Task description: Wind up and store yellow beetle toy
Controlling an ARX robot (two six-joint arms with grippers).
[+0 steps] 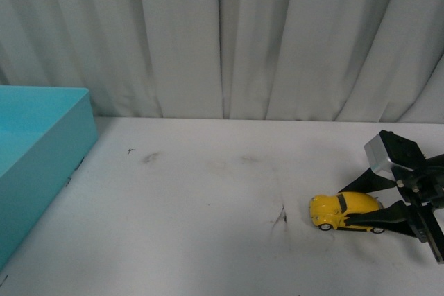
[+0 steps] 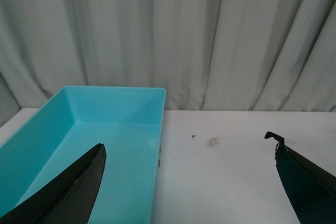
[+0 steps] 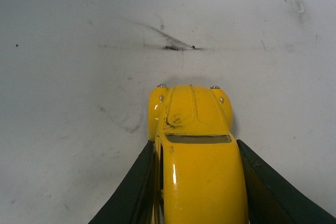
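The yellow toy car (image 1: 345, 211) is sitting on the white table (image 1: 208, 192), well apart from the turquoise bin (image 1: 41, 136) and on the far side of the table from it. Its nose is pointing toward the bin, and its wheels are resting on the tabletop. The right gripper (image 1: 345, 207) is pinching the car from behind. Its two black fingers (image 1: 374, 218) are pressing against the car's flanks, one on each side, as the right wrist view shows (image 3: 194, 142). A dark scuff mark (image 1: 279, 216) is lying on the table just ahead of the car's nose, between the car and the bin.

The left gripper (image 2: 186, 141) is hanging with its fingers spread wide and nothing between them. One finger (image 2: 73, 192) is showing over the bin's open interior, and the other is showing over the bare table beside the bin. The bin (image 2: 110, 88) is standing at the table's edge, with a pale pleated curtain (image 1: 222, 32) hanging behind it.
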